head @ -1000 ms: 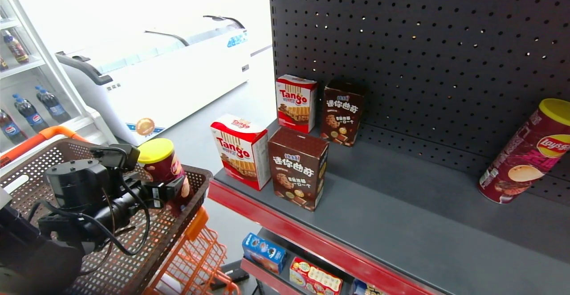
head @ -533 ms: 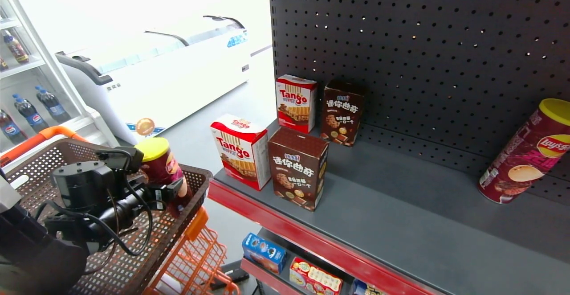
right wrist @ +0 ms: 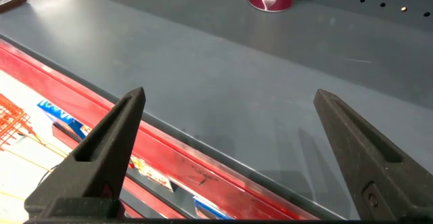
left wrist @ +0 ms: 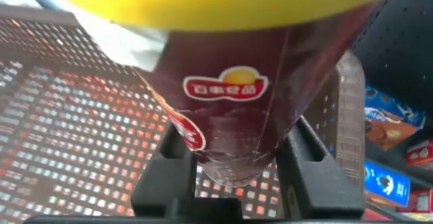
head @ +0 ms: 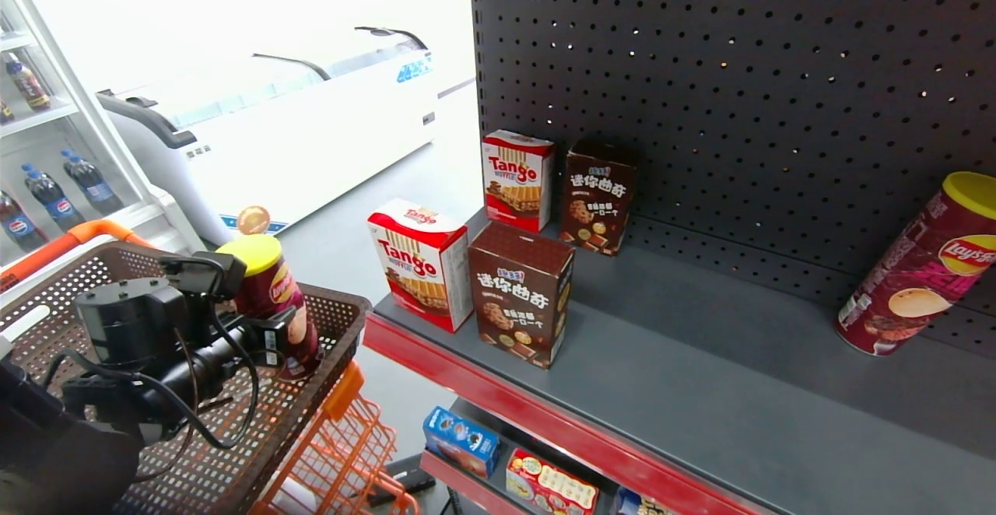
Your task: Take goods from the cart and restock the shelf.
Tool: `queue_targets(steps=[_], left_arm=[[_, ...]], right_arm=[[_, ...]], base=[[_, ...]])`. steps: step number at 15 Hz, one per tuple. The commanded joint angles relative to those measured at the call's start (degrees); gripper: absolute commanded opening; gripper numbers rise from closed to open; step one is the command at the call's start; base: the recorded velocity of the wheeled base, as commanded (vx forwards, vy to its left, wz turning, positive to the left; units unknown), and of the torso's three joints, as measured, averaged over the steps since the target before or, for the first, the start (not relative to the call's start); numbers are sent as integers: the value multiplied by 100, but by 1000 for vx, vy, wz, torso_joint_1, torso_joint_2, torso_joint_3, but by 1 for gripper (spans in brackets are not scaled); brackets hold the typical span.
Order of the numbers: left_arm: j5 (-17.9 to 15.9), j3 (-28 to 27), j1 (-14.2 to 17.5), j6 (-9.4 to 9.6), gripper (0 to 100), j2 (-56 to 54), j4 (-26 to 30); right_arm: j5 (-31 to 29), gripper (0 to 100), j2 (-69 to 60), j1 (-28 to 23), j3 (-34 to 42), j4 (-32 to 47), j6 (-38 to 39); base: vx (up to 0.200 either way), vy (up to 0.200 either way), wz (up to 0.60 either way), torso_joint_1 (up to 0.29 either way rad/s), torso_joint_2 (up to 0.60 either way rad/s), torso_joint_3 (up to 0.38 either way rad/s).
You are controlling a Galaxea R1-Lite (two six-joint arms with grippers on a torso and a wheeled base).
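Over the cart basket (head: 342, 320), our left tool (head: 282, 334) is clenched on a chip can (head: 263, 285). We judge the task early: four boxes (head: 520, 291) and a leaning can (head: 922, 262) stand on the shelf (head: 700, 390), and the held can is not yet placed. Our right tool (right wrist: 233, 160) hangs released above the shelf near its red front edge (head: 498, 402). Open room lies between the boxes and the leaning can; clear the basket rim first.

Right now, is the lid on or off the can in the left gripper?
On: the yellow lid caps the can in the left gripper.
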Motion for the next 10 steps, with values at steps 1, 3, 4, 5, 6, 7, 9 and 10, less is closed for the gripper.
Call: queue_targets(steps=[1,3,4,5,6,7,9,10], left_arm=[[-27,103,-6,23,0,-818,104],[-44,226,-94,14,0,-1389,412],[-53,270,-191,-21,0,-1872,693],[-62,279,-296,-21,0,-2259,992],[-62,262,-349,-38,0,-2453,1106],[-79,270,-455,-65,0,-2725,1132],[-123,376,-543,-82,0,-3252,1256],[-141,420,-666,-82,0,-3358,1335]], right_arm=[[4,100,0,-1,2,0,-1],[4,100,0,-1,2,0,-1],[4,100,0,-1,2,0,-1],[4,100,0,-1,2,0,-1],[4,100,0,-10,2,0,-1],[4,100,0,-1,2,8,-1],[4,100,0,-1,-7,0,-1],[4,100,0,-1,-7,0,-1]], base=[[0,0,0,0,0,0],[0,0,0,0,0,0],[0,0,0,0,0,0],[0,0,0,0,0,0],[0,0,0,0,0,0],[0,0,0,0,0,0],[0,0,0,0,0,0],[0,0,0,0,0,0]])
